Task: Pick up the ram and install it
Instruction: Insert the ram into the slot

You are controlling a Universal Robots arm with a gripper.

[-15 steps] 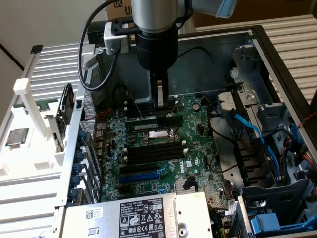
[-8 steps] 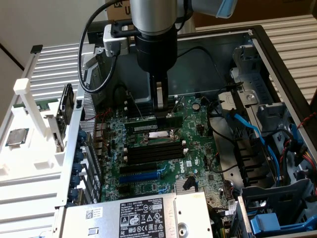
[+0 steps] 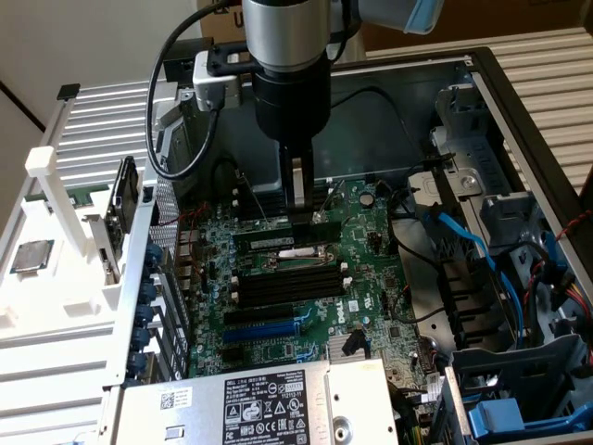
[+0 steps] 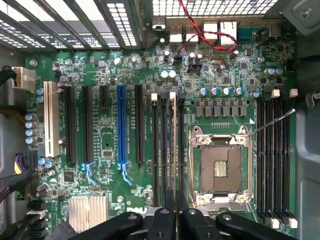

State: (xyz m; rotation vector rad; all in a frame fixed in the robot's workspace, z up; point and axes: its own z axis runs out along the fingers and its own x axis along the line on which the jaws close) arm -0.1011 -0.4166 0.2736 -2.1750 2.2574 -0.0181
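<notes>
the claw (image 4: 175, 199) is clamped on the top edge of the ram (image 4: 174, 140), fingers pressed against the thin board. the open computer case (image 3: 361, 130) holds the green motherboard (image 3: 361, 269). the ram hangs on edge above the black memory slots just beside the processor socket (image 4: 220, 167), between the socket and the blue expansion slot (image 4: 121, 125); it is not yet in a slot.

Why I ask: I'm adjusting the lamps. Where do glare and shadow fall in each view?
Exterior view: the white rack at the exterior view's left is washed bright, while the case's back wall behind the gripper lies in shade; on the ram a pale label catches light. Wrist view: the motherboard is evenly lit, the socket frame glints, and light blazes through the vent grille.
</notes>
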